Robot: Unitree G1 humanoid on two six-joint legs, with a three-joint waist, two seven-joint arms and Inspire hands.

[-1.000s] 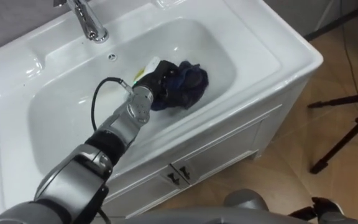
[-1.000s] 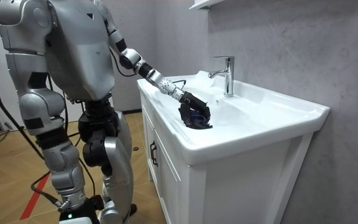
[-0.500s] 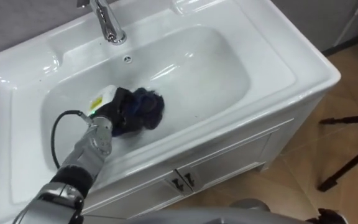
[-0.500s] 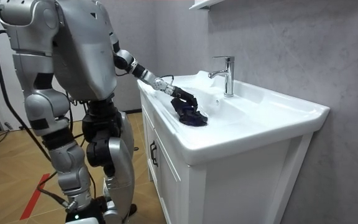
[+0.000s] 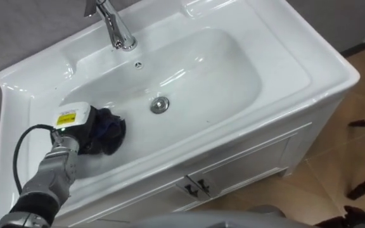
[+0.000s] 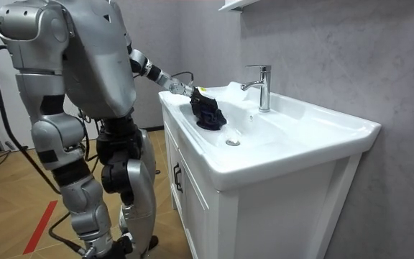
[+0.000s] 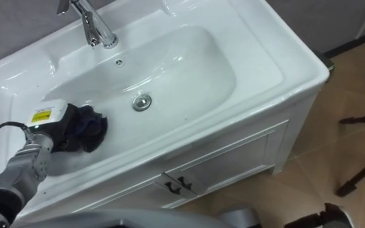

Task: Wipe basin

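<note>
White basin [image 5: 296,57] on a cabinet [image 5: 246,164]; faucet [image 5: 116,28] at its back edge, drain [image 5: 160,104] at the bowl's centre. Dark blue cloth [image 5: 113,126] lies against the bowl's left wall, toward the front-left corner. Left hand [image 5: 87,136]: fingers curled round the cloth, pressing it to the wall. Robot stands at the cabinet's front.

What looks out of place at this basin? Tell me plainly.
Nothing stands out. The left hand holds a bunched dark cloth against the basin's left inner wall; the drain is uncovered, the faucet upright.
</note>
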